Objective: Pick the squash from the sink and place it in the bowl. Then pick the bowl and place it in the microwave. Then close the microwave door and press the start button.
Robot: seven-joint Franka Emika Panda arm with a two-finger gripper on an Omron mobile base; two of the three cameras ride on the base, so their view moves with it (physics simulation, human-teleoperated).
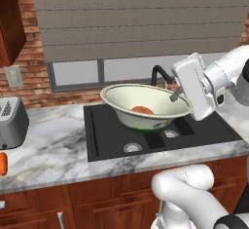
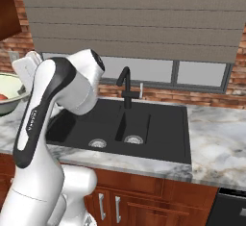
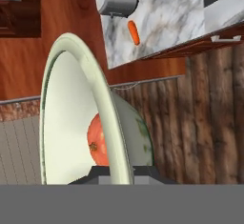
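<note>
Holding the squash, the bowl hangs in the claw

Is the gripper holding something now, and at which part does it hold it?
Yes. The gripper holds the bowl by its rim, on the side nearest the arm, lifted above the sink. The squash lies inside the bowl.

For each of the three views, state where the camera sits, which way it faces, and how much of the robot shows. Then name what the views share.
Left base view: behind the arm's left, facing the sink; the arm rises lower right, gripper clamping the bowl, which holds the squash.
Right base view: behind its right, facing the faucet; arm lower left.
Hand view: on the hand, along the bowl's rim; dark fingertips at bottom.
Shared: bowl and squash.
</note>
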